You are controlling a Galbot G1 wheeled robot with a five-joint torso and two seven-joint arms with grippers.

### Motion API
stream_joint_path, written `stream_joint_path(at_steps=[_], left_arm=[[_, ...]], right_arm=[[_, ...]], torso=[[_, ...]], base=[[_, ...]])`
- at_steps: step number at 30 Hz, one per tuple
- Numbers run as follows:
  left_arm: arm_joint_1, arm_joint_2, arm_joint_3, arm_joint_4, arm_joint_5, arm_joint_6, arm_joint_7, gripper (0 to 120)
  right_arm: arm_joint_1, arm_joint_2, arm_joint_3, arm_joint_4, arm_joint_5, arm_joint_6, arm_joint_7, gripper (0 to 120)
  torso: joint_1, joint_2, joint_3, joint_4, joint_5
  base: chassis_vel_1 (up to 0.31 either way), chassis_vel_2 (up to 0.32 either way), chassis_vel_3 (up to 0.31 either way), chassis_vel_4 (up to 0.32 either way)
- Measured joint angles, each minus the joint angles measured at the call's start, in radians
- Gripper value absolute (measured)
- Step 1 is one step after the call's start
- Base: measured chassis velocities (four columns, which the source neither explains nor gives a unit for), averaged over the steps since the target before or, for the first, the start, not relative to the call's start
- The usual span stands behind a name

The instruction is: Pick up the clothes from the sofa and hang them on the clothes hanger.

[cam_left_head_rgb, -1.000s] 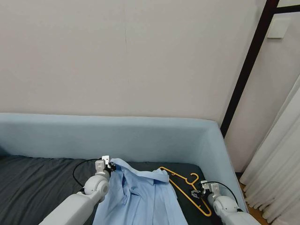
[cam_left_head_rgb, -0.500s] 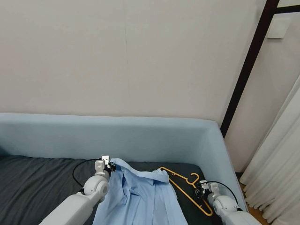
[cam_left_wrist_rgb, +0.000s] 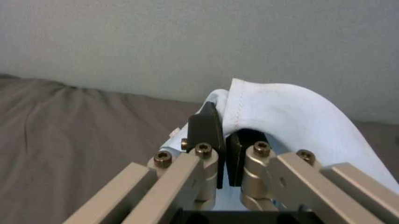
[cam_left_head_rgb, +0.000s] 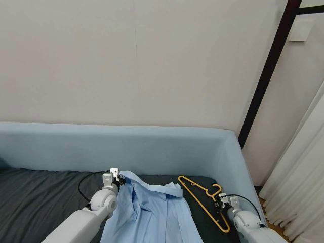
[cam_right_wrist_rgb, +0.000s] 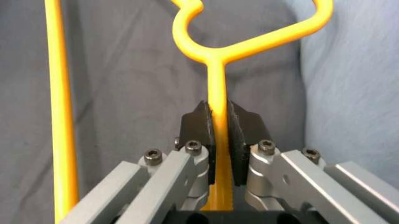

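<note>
The robot has both things in its grip, so the step in hand looks like putting the shirt onto the hanger. The blue shirt (cam_left_head_rgb: 152, 217) lies spread on the dark seat (cam_left_head_rgb: 40, 187) of the sofa (cam_left_head_rgb: 152, 147), between the two arms. The left gripper (cam_left_wrist_rgb: 223, 140) is at the top corner of the shirt, near the sofa's back wall, and its jaws are pressed together on the edge of the cloth, which folds over them. The orange hanger (cam_left_head_rgb: 194, 184) lies just beside the shirt, on the robot's right side, close to the corner of the sofa. The right gripper (cam_right_wrist_rgb: 221, 126) has its jaws clamped on the hanger's thin bar, just under the hook (cam_right_wrist_rgb: 274, 38). One end of the hanger points toward the shirt's top and looks very near it, but I cannot tell if they touch. The shirt is not on the hanger yet. I think the next move needs the two arms to work together. The left one should lift the cloth so the neck of the shirt opens up, and the right one should slide one end of the hanger inside. The cloth is soft and floppy, so it may sag shut or slip out. The hanger bar is thin and smooth, so it might twist in the jaws if it is pushed hard.
</note>
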Motion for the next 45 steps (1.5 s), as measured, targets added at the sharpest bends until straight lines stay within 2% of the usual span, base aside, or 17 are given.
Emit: stream_joint_path(at_steps=[2, 4, 6, 8, 11, 12, 16, 22, 29, 36, 45], left_arm=[[-0.002, 0.002, 0.002, -0.001, 0.0, 0.0, 0.001, 0], [-0.003, 0.002, 0.003, -0.001, 0.0, 0.001, 0.001, 0], [-0.006, 0.002, 0.007, -0.001, 0.0, 0.009, 0.001, 0], [-0.007, 0.003, 0.007, -0.001, 0.0, 0.01, 0.001, 0], [-0.009, 0.009, 0.016, -0.007, 0.0, 0.014, 0.0, 0], [-0.009, 0.009, 0.016, -0.007, 0.0, 0.014, 0.0, 0], [-0.002, 0.023, 0.015, -0.034, -0.002, 0.013, 0.009, 0], [0.02, 0.041, 0.001, -0.064, -0.006, 0.009, 0.016, 0], [0.033, 0.06, -0.014, -0.117, -0.028, 0.001, 0.027, 0], [0.018, 0.071, -0.021, -0.169, -0.088, 0.03, -0.009, 0], [0.015, 0.083, -0.012, -0.236, -0.134, 0.056, -0.049, 0]], right_arm=[[-0.035, -0.043, -0.007, 0.092, -0.022, 0.017, 0.024, 5], [-0.042, -0.052, -0.009, 0.113, -0.025, 0.022, 0.03, 5], [-0.087, -0.1, -0.01, 0.229, -0.033, 0.037, 0.077, 5], [-0.092, -0.104, -0.01, 0.241, -0.033, 0.038, 0.082, 5], [-0.148, -0.169, 0.005, 0.373, -0.036, 0.053, 0.122, 5], [-0.148, -0.169, 0.005, 0.373, -0.036, 0.053, 0.122, 5], [-0.224, -0.232, 0.036, 0.516, -0.076, 0.089, 0.14, 5], [-0.266, -0.252, 0.046, 0.59, -0.141, 0.129, 0.169, 5], [-0.344, -0.266, 0.065, 0.702, -0.322, 0.219, 0.221, 5], [-0.421, -0.266, 0.065, 0.752, -0.464, 0.28, 0.224, 5], [-0.489, -0.252, 0.049, 0.769, -0.561, 0.302, 0.222, 5]], torso=[[0.0, 0.0, 0.0, -0.0001, -0.0002], [0.0, 0.0, 0.0, -0.0001, -0.0001], [0.0, 0.0, 0.0, 0.0, -0.0005], [0.0, 0.0, 0.0, -0.0002, -0.0006], [0.0, 0.0, 0.0, 0.0, -0.0004], [0.0, 0.0, 0.0, 0.0, -0.0004], [0.0, 0.0, 0.0, -0.0003, -0.0004], [0.0, 0.0, 0.0, 0.0001, -0.0002], [0.0, 0.0, 0.0, -0.0001, -0.0003], [0.0, 0.0, 0.0, -0.0001, -0.0002], [0.0, 0.0, 0.0, -0.0001, -0.0002]], base=[[0.0, 0.0, 0.0, 0.0], [0.0, 0.0, 0.0, 0.0], [0.0, 0.0, 0.0, 0.0], [0.0, 0.0, 0.0, 0.0], [0.0, 0.0, 0.0, 0.0], [0.0, 0.0, 0.0, 0.0], [0.0, 0.0, 0.0, 0.0], [0.0, 0.0, 0.0, 0.0], [0.0, 0.0, 0.0, 0.0], [0.0, 0.0, 0.0, 0.0], [0.0, 0.0, 0.0, 0.0]])
